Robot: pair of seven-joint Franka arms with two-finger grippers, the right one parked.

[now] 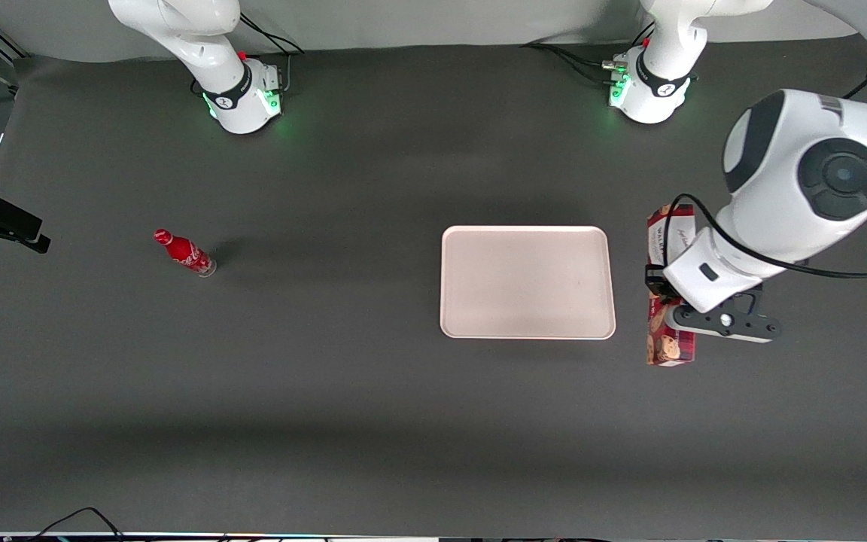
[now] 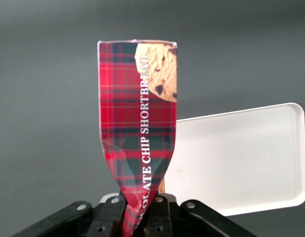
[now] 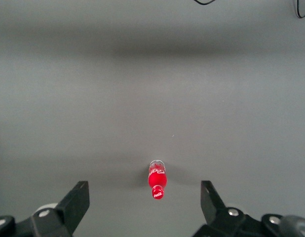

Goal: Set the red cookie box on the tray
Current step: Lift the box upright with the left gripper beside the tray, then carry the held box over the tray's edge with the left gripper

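The red cookie box is a long tartan carton with cookie pictures, beside the tray toward the working arm's end of the table. My left gripper is shut on the box near its middle; the wrist hides part of the carton. In the left wrist view the box is pinched and crumpled between the fingers of the gripper, and the pale tray lies beside it on the table. The box is held clear of the table.
A small red soda bottle lies on the dark table toward the parked arm's end, also in the right wrist view. The arm bases stand at the edge farthest from the front camera.
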